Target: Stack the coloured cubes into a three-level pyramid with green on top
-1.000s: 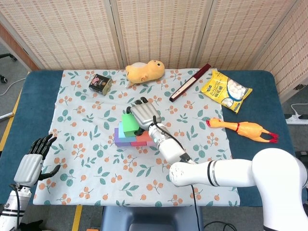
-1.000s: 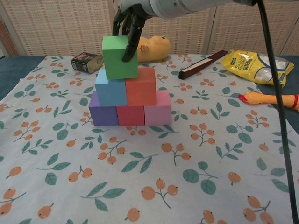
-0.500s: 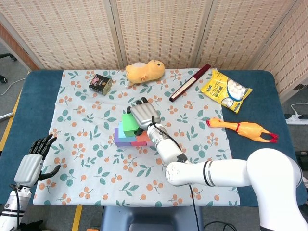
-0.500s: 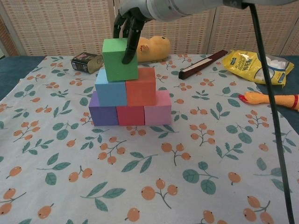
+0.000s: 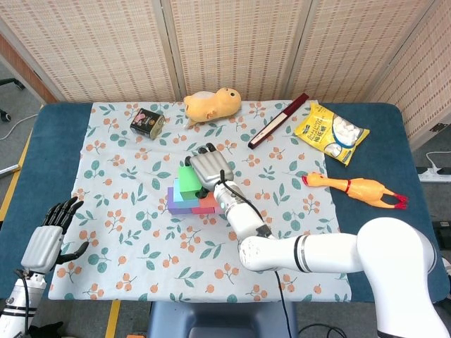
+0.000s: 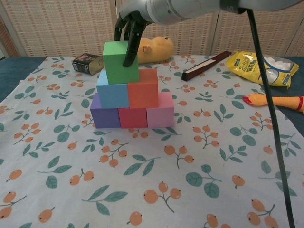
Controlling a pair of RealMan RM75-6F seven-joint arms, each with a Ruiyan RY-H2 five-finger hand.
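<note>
Right hand is gripping the green cube from above, upper left of frame, over the blue/orange seam.

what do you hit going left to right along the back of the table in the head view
tin can → yellow plush toy → dark red flat box → yellow snack bag → rubber chicken
</note>
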